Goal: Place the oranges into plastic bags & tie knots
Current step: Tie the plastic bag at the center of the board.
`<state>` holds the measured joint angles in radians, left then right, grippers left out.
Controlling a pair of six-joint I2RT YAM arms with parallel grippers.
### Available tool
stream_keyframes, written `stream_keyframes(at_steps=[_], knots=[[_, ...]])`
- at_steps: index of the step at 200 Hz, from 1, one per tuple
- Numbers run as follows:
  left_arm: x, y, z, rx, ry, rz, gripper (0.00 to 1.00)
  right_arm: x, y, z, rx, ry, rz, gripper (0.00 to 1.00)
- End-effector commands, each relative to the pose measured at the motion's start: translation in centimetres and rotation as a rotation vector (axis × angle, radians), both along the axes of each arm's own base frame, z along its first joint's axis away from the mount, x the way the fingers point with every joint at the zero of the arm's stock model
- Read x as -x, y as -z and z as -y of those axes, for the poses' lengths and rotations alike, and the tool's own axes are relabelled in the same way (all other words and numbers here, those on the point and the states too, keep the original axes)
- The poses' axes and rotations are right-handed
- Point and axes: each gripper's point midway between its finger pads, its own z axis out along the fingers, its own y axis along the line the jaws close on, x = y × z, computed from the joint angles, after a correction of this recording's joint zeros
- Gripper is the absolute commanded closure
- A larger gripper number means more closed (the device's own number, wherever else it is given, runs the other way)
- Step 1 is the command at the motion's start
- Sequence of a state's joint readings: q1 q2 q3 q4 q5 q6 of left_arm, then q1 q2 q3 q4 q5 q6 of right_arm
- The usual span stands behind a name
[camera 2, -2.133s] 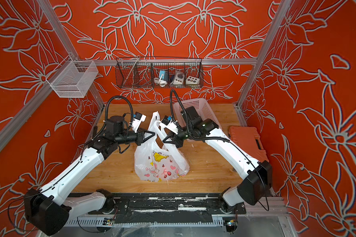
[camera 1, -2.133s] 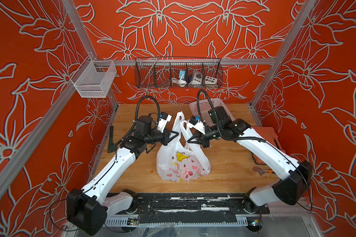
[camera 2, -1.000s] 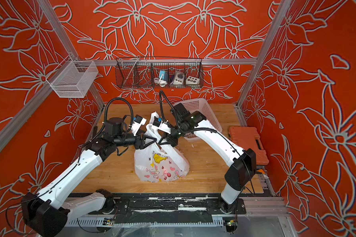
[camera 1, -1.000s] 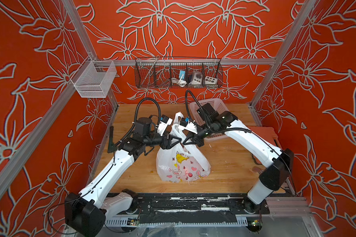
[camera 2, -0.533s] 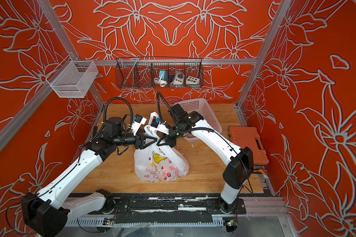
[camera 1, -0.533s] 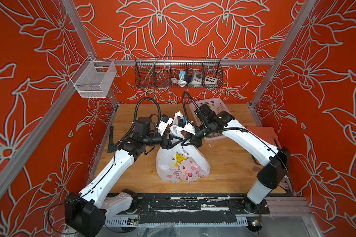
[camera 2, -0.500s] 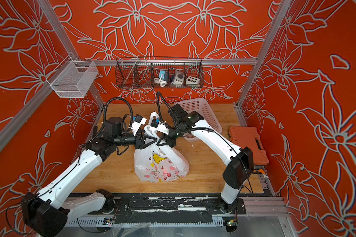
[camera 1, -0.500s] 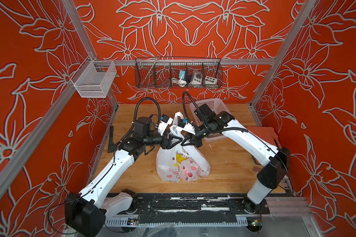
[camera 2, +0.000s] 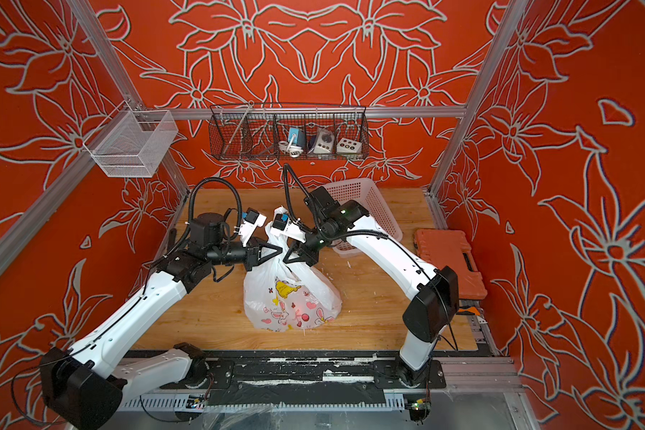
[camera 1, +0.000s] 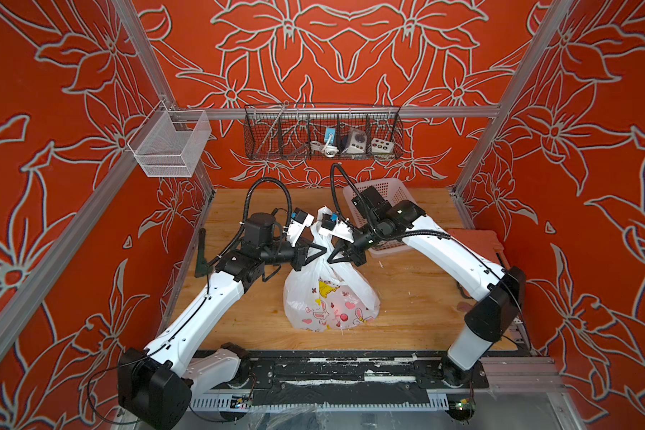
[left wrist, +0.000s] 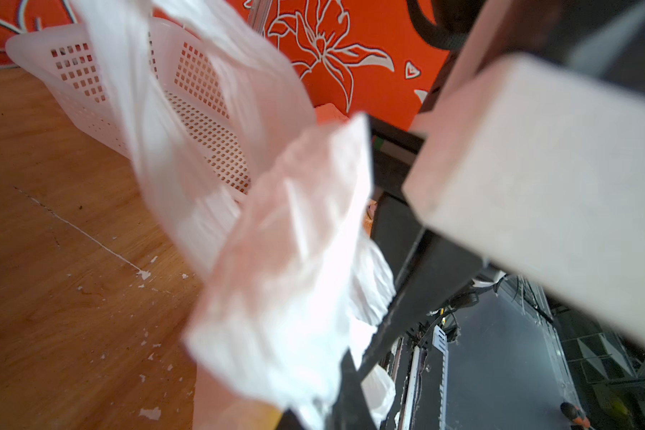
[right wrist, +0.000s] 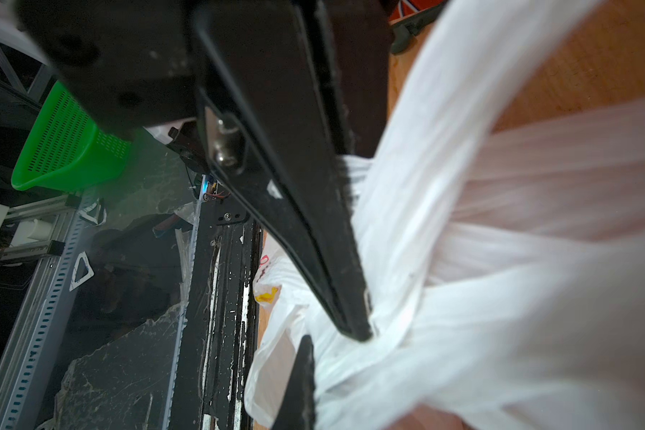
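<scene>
The white printed plastic bag stands on the wooden table between my arms, its handles pulled up. The oranges are hidden inside it. My left gripper is shut on one white handle, which covers its jaws in the left wrist view. My right gripper meets it tip to tip and is shut on the other handle. In the right wrist view the handles cross and wrap round my right gripper; whether that is a knot I cannot tell.
A white perforated basket sits at the back right under my right arm. An orange tool case lies at the right edge. A wire rack and a mesh basket hang on the back rail.
My left gripper has shut on the bag handle. My right gripper has drawn in to the left, so both tips now meet above the bag.
</scene>
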<state>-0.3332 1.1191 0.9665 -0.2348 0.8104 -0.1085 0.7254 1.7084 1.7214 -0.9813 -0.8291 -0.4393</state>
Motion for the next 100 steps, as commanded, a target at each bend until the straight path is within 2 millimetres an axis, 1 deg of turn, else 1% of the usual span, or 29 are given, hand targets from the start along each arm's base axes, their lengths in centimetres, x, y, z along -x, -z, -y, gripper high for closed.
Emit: stream_keyframes(at_steps=[1, 9, 16, 25, 34, 46, 64, 84, 100], knots=[[-0.2, -0.4, -0.1, 0.012, -0.01, 0.032, 1.0, 0.4, -0.7, 0.0, -0.007, -0.004, 0.01, 0.93], [-0.3, -0.5, -0.2, 0.013, -0.02, 0.036, 1.0, 0.4, -0.7, 0.2, -0.006, 0.005, 0.011, 0.85], [-0.4, -0.6, -0.2, 0.014, -0.026, 0.038, 1.0, 0.3, -0.8, 0.3, -0.003, 0.019, 0.016, 0.79], [-0.5, -0.7, -0.3, 0.018, -0.033, 0.045, 1.0, 0.1, -0.8, 0.5, 0.004, 0.048, 0.023, 0.69], [-0.5, -0.8, -0.3, 0.022, -0.04, 0.048, 1.0, -0.2, -0.8, 0.9, 0.019, 0.087, 0.037, 0.64], [-0.5, -0.8, -0.4, 0.023, -0.043, 0.051, 1.0, -1.1, -1.0, 1.5, 0.035, 0.16, 0.062, 0.59], [-0.5, -0.7, -0.4, 0.02, -0.042, 0.052, 1.0, -2.8, -2.1, 2.7, 0.03, 0.311, 0.085, 0.53], [-0.4, -0.7, -0.3, 0.023, -0.036, 0.056, 1.0, -4.5, -4.5, 3.9, -0.042, 0.443, 0.046, 0.48], [-0.2, -0.8, -0.3, 0.029, -0.03, 0.06, 1.0, -6.4, -6.4, 4.6, -0.108, 0.556, 0.005, 0.45]])
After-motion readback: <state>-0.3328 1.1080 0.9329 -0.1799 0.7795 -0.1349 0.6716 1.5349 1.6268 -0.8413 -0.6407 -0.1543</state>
